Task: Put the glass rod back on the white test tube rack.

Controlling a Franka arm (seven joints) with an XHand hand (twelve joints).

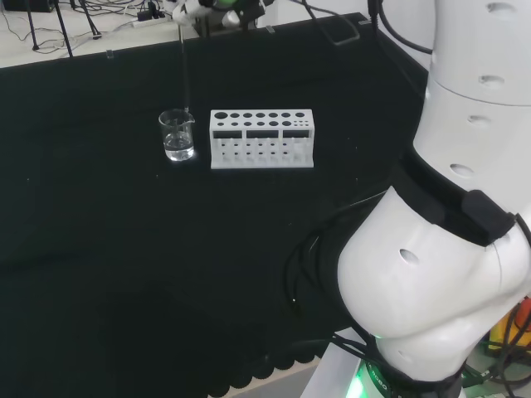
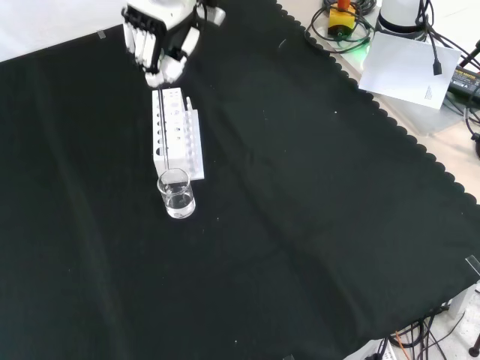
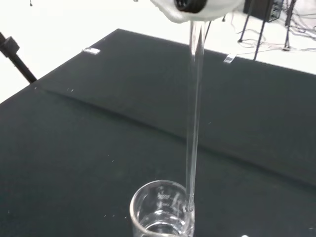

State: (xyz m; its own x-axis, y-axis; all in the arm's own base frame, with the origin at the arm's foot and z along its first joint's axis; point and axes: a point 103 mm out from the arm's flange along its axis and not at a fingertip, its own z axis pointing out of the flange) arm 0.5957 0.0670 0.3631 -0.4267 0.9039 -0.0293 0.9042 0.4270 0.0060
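Observation:
The glass rod (image 3: 194,123) hangs upright from the hand (image 2: 161,37), whose fingers are curled round its top end. Its lower tip sits at the rim of a small clear beaker (image 3: 163,210), on the rim's inner side. In the head view the rod (image 1: 185,70) runs down from the hand (image 1: 203,8) at the top edge to the beaker (image 1: 177,135), which holds a little clear liquid. The white test tube rack (image 1: 261,139) stands just right of the beaker, with its holes empty. In the front view the rod (image 2: 166,127) crosses in front of the rack (image 2: 176,135), above the beaker (image 2: 176,193).
The arm's white links (image 1: 448,249) rise at the head view's right. Cables, an orange object (image 2: 341,19) and a white sheet (image 2: 409,67) lie off the cloth at the front view's top right. Tripod legs (image 1: 50,25) stand beyond the cloth's far edge.

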